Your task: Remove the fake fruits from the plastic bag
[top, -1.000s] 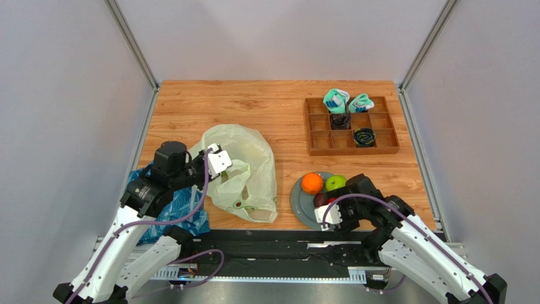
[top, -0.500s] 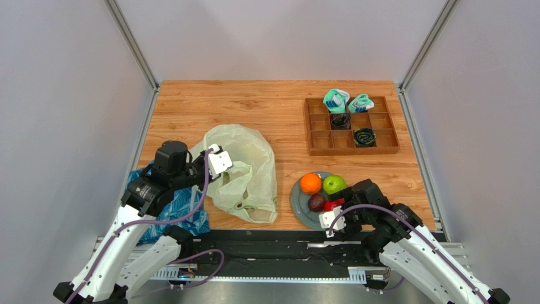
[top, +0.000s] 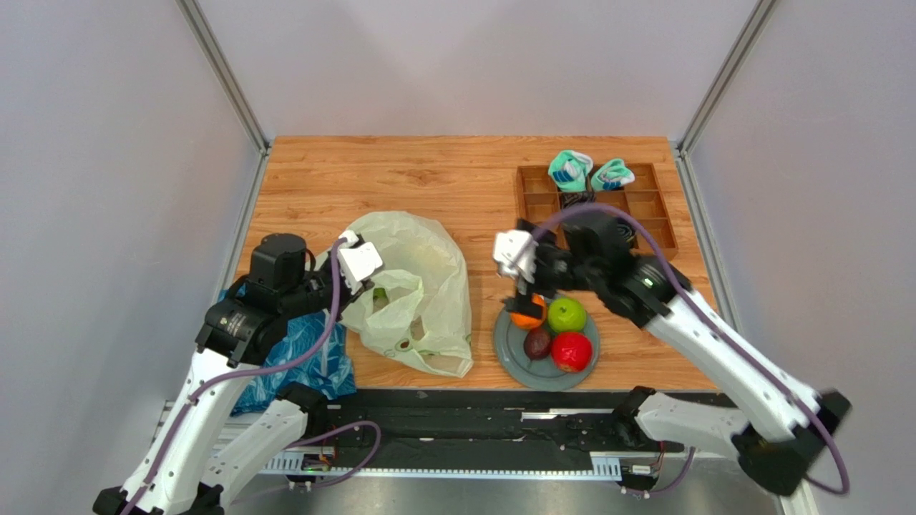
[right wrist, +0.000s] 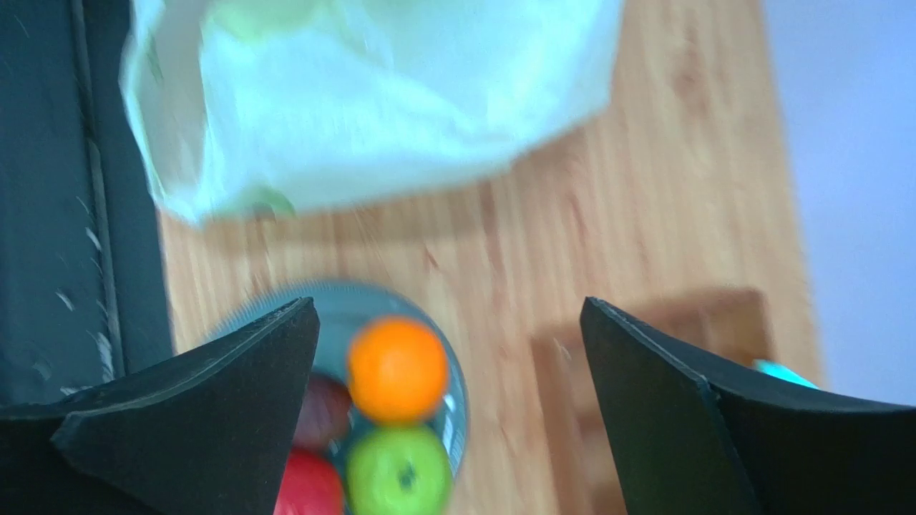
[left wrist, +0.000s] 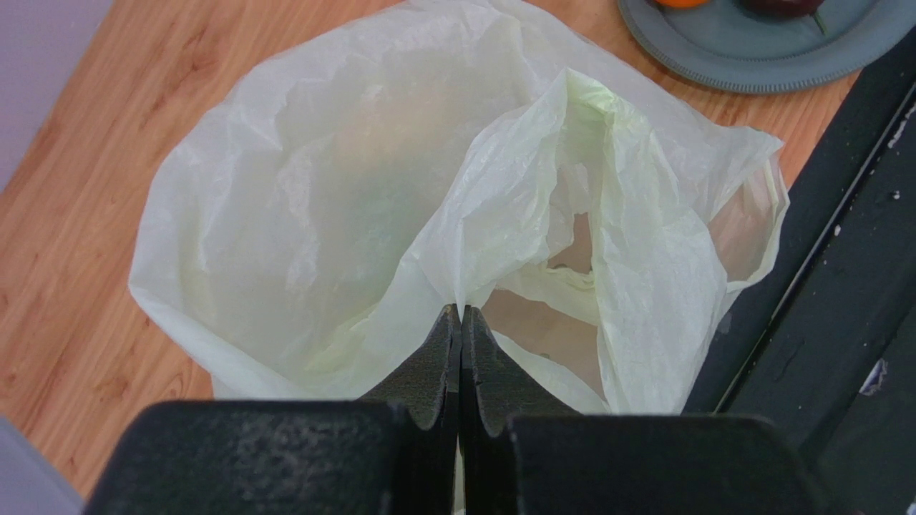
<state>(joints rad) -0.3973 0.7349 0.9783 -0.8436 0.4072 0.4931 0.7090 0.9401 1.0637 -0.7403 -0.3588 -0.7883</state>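
The plastic bag (top: 419,290) lies crumpled left of centre. My left gripper (top: 366,281) is shut on a fold of its rim, pinching the film (left wrist: 460,311) and holding the mouth of the bag (left wrist: 430,193) up. Something green inside the bag is partly visible. On the grey plate (top: 512,354) lie an orange (top: 527,317), a green apple (top: 567,314), a dark brown-purple fruit (top: 537,343) and a red apple (top: 571,351). My right gripper (top: 520,281) hovers open and empty above the plate's far edge, and the orange (right wrist: 397,368) shows between its fingers, midpoint (right wrist: 447,306).
A blue patterned bag (top: 306,359) lies under my left arm. The wooden compartment tray (top: 645,204) at the back right holds rolled socks (top: 570,168) and dark coiled items. A black rail (top: 462,413) runs along the near edge of the table.
My right gripper has opened wide and lifted from the plate's near side to above its far edge. The red apple now lies on the plate. The left arm barely moved.
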